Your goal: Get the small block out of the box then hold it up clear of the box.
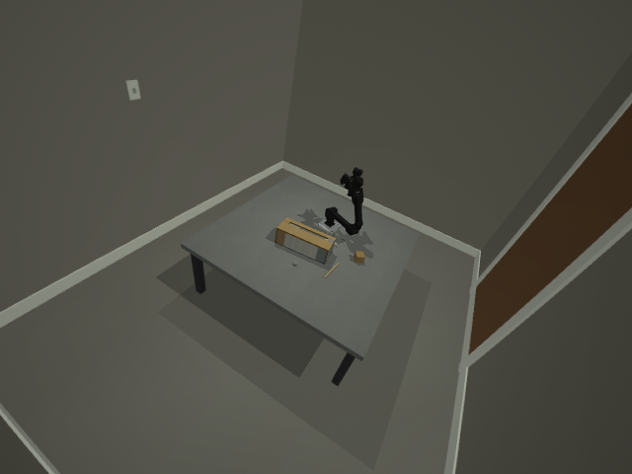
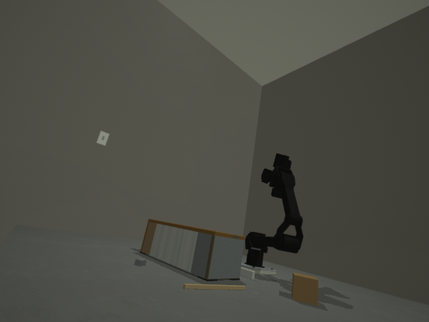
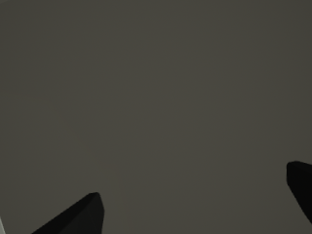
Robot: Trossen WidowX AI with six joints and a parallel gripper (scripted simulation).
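Top view: box [image 1: 304,239] sits mid-counter [image 1: 245,255]. My arm [image 1: 352,214] is folded up behind it, end effector [image 1: 352,179] raised high above the box and nowhere near it. Stick [image 1: 332,270] lies just in front of the box's right end, brown cube [image 1: 358,256] further right of it, small grey piece [image 1: 294,264] in front of the box. I can't tell whether that piece is the block.

Exterior view: the box's clear front shows nothing I can make out as the block. The grey piece [image 2: 139,262] lies near the box's left corner.

Wrist view: only wall, both fingertips at the frame edges, so the end effector is wide and holds nothing.

Risks:
- pushing toward the wrong end drops the block into the pocket
- a low elbow swing behind the box shoves it
- a clumsy stick grab flicks it off the counter
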